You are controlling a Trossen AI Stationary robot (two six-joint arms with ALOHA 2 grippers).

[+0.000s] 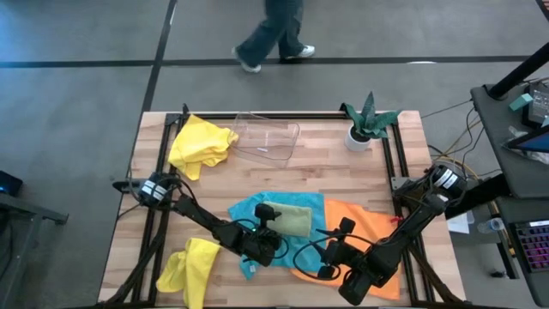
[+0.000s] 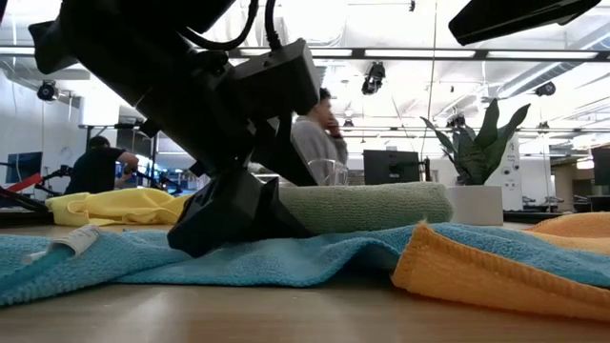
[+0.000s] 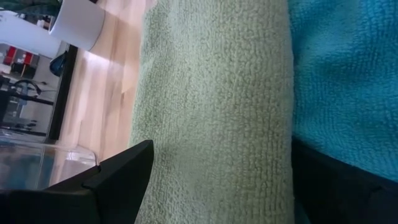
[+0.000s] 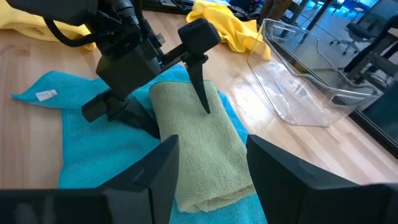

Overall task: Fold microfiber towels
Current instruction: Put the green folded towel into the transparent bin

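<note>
A folded sage green towel (image 1: pixel 293 221) lies on the spread turquoise towel (image 1: pixel 249 210) at the table's middle. An orange towel (image 1: pixel 364 225) lies to its right, its edge over the turquoise one (image 2: pixel 477 267). One yellow towel (image 1: pixel 202 142) is bunched at the far left and another (image 1: pixel 190 268) at the near left. My left gripper (image 1: pixel 268 218) is open, and its two fingers stand on either side of the green towel's left end (image 3: pixel 217 124). My right gripper (image 4: pixel 211 180) is partly open and empty, well above the table to the right of the green towel. My left gripper's lower finger (image 4: pixel 102 109) lies on the turquoise towel (image 4: pixel 93 149), beside the green towel. Its upper finger (image 4: pixel 202 81) points down at the green towel's top (image 4: pixel 199 130). Whether that fingertip touches the towel, I cannot tell.
A clear plastic tray (image 1: pixel 268 137) lies at the far middle. A small plant in a white pot (image 1: pixel 360 129) stands at the far right. A person (image 1: pixel 274 34) walks past beyond the far edge. Bare wood shows at the near middle (image 1: pixel 257 287).
</note>
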